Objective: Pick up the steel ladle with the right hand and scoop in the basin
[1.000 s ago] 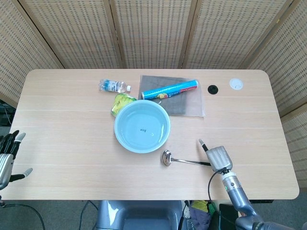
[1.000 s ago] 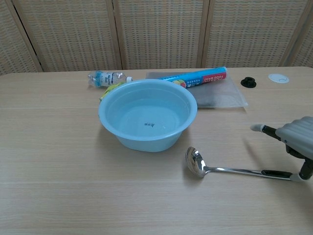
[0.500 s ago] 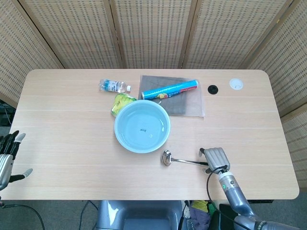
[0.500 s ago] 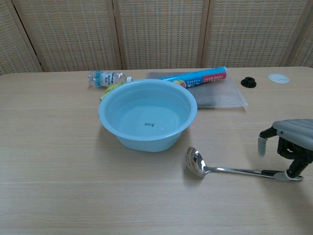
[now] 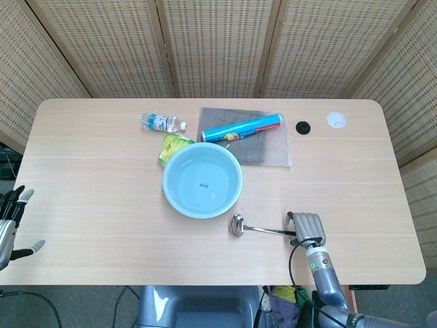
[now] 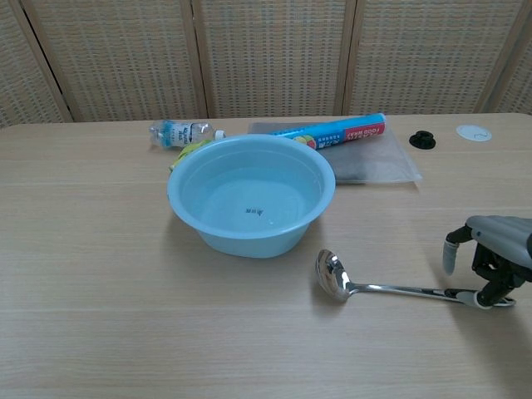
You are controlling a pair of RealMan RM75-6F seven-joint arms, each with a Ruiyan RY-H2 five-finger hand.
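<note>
Steel ladle [image 6: 391, 288] lies flat on the counter [image 5: 95, 198], bowl toward the light-blue basin [image 5: 202, 180], handle pointing right. Right hand [image 5: 305, 227] is lowered over the handle end, fingers [image 6: 450, 252] curled down around it; whether they actually clamp the handle cannot be told. Left hand [image 5: 9, 222] hangs at the counter's left edge, fingers spread, holding nothing.
</note>
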